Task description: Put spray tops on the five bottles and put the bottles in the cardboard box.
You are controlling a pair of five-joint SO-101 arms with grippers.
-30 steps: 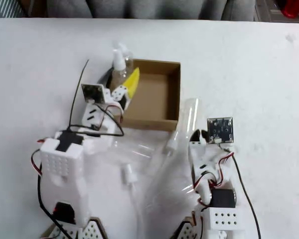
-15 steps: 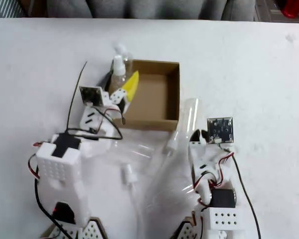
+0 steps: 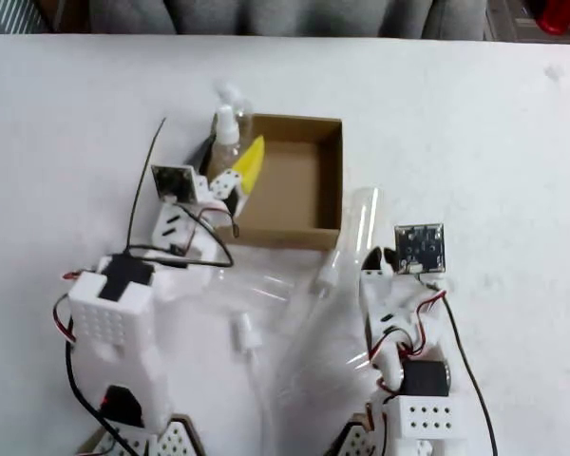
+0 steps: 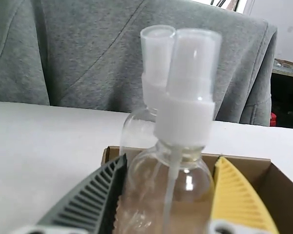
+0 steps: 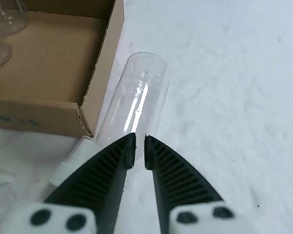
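Having been shifted slightly leftward a second ago, the capped spray bottle (image 4: 178, 146) is now held still, clamped by the left gripper (image 3: 226, 157) at the cardboard box's (image 3: 283, 234) left wall. Release seems due. The right gripper (image 5: 136, 146) is closed, empty.

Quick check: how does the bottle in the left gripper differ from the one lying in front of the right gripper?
The held bottle stands upright; the lying bottle is on its side. The held bottle is clamped in the left gripper; the lying bottle rests free on the table, with the right gripper shut near it. Both are clear, but only the held one has a white top on.
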